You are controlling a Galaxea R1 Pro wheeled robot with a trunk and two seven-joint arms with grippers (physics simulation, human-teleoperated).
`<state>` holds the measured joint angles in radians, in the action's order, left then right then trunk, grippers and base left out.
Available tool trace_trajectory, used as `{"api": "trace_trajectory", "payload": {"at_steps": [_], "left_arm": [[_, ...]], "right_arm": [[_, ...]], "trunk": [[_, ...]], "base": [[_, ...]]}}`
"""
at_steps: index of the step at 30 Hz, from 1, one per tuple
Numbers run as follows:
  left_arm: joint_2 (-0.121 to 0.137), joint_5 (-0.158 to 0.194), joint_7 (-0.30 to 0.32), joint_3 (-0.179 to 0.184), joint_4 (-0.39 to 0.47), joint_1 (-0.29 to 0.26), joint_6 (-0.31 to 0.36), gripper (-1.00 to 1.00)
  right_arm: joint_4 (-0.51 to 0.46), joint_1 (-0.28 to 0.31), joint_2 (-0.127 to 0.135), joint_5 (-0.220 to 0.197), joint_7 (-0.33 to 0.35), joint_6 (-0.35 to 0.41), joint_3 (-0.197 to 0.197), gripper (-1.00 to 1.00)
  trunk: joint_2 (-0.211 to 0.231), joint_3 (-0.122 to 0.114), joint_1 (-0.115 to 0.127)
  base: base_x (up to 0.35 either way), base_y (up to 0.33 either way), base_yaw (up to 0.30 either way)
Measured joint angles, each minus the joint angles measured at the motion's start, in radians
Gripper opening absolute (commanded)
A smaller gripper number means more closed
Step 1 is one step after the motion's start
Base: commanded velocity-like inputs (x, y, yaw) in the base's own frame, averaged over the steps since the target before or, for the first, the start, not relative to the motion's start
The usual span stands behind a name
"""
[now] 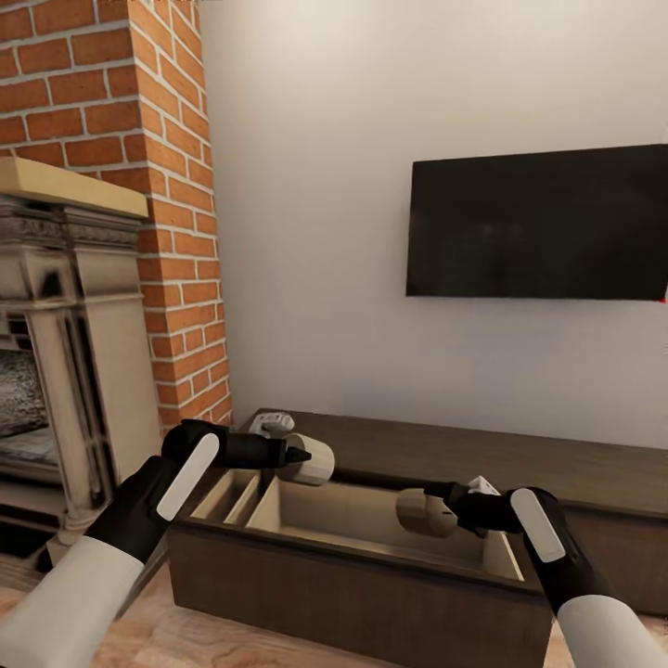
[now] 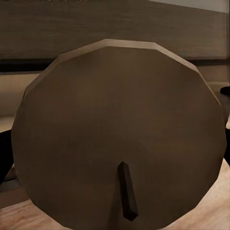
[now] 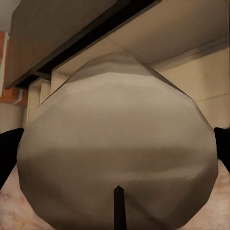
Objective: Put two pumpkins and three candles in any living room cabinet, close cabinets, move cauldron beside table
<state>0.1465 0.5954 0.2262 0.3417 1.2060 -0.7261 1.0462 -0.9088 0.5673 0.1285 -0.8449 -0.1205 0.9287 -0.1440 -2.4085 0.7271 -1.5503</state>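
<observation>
Living-room wall [image 1: 315, 278] was plain and pale, with a brick column [image 1: 176, 213] and a stone fireplace [image 1: 65, 353] at the left and a dark wall-mounted screen [image 1: 538, 223] at the right. Below ran the long dark-brown cabinet [image 1: 557, 464], its left drawer [image 1: 362, 575] pulled out, pale inside, with a divider near its left end.

Left gripper [image 1: 297, 456] was over the drawer's back left corner, clamped on a beige candle [image 1: 311, 459]; the left wrist view showed the candle's round end face [image 2: 120, 134] with a short dark wick [image 2: 127, 191], close against the camera. A small white object [image 1: 271, 425] lay on the cabinet top just behind that gripper; what it was could not be told.

Right gripper [image 1: 443, 506] was over the drawer's right half, clamped on a second candle [image 1: 422, 513], which hung above the drawer's interior. In the right wrist view this candle [image 3: 120, 148] sat between the dark fingers [image 3: 9, 153], with the open drawer and cabinet edge beyond it.
</observation>
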Motion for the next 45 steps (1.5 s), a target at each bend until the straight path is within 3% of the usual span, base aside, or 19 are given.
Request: {"api": "trace_trajectory", "payload": {"at_steps": [23, 45], "left_arm": [[0.0, 0.003, 0.006, 0.0, 0.001, 0.0, 0.0, -1.0], [0.0, 0.002, 0.004, -0.001, 0.002, 0.0, 0.0, -1.0]], "right_arm": [[0.002, -0.001, 0.001, -0.002, 0.007, -0.001, -0.006, -1.0], [0.0, 0.0, 0.0, -0.004, 0.012, -0.002, -0.006, -1.0]], "trunk": [[0.0, -0.022, 0.0], [0.0, -0.023, 0.0]], "base": [[0.0, 0.152, -0.18], [0.033, 0.102, -0.013]]}}
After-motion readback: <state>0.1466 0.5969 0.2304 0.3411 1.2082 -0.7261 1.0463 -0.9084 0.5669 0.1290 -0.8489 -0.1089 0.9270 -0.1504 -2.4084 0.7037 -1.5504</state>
